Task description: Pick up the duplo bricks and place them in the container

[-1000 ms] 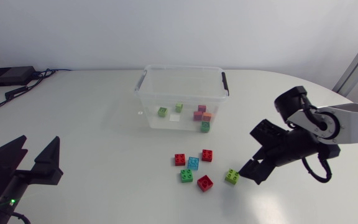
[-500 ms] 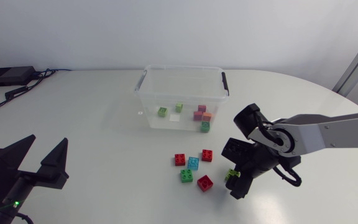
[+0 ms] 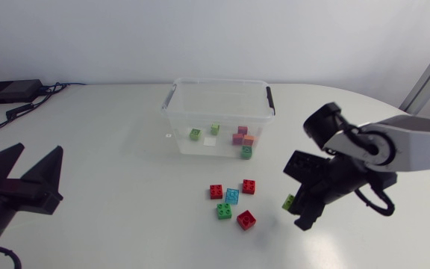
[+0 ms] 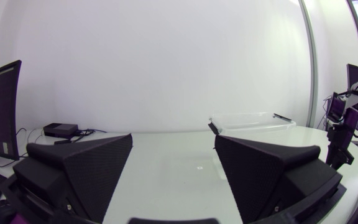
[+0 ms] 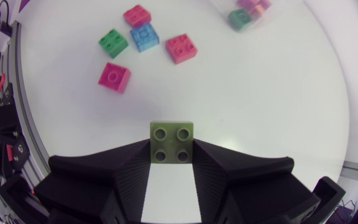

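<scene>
My R gripper (image 3: 298,208) clenched a lime brick (image 5: 171,142). Five loose bricks (image 3: 232,196) lay btwn it & the clear container (image 3: 219,84) on the white table (image 3: 110,149). L gripper (image 4: 173,163) gaped, empty.

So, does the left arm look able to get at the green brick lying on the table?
Probably yes: only bare table lies between its open end effector and the green brick; the right arm, holding an olive brick, stands beyond it.
</scene>
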Robot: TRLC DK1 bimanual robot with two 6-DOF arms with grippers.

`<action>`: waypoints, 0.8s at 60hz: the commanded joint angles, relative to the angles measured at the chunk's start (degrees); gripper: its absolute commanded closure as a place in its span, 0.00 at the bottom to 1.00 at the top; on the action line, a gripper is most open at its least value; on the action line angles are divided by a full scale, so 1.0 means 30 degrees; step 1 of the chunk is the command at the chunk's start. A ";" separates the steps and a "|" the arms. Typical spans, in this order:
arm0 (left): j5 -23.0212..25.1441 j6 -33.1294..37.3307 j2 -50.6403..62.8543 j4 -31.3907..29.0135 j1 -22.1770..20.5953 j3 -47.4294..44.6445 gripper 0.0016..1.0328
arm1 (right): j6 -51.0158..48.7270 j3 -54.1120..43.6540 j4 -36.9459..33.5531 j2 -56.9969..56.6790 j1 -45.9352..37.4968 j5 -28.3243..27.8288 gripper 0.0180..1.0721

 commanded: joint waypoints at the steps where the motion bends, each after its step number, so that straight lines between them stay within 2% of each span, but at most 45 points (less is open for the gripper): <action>1: -0.0048 -0.0639 0.2597 -0.0778 -0.0187 0.2733 0.12 | -0.0474 0.1929 -0.1247 -0.1257 -0.0545 -0.0036 0.86; 14: -0.0078 -0.0698 0.8925 -0.2946 -0.0832 0.7069 0.12 | 0.0463 0.4625 -0.2096 -0.1784 -0.0838 -0.0447 0.86; 20: -0.0078 -0.0551 1.4316 -0.5026 -0.1418 0.9618 0.11 | 0.1430 0.6500 -0.1276 -0.1374 -0.0926 -0.0769 0.85; 26: -0.0107 0.0211 1.6601 -0.5173 -0.2150 1.0292 0.11 | 0.2397 0.8638 -0.0339 -0.0554 -0.1248 -0.1296 0.85; 29: -0.0136 0.1822 1.8329 -0.5671 -0.3264 1.1142 0.11 | 0.2866 0.9722 0.0130 0.0179 -0.1307 -0.1384 0.85; 35: -0.0136 0.5777 2.1083 -0.6228 -0.4201 1.2460 0.11 | 0.3598 1.1421 0.2122 0.2405 -0.1190 -0.1413 0.84; 36: -0.0136 0.7037 2.2050 -0.6228 -0.4465 1.2782 0.11 | 0.3686 1.1539 0.2357 0.2640 -0.1161 -0.1413 0.84; 40: -0.0136 0.7623 2.3251 -0.6345 -0.4670 1.3280 0.10 | 0.3920 1.2125 0.3353 0.3870 -0.1014 -0.1413 0.84; 48: 0.0508 1.0582 2.5126 -0.6403 -0.6310 1.3280 0.09 | 0.4418 1.3355 0.4993 0.6243 -0.0692 -0.1413 0.83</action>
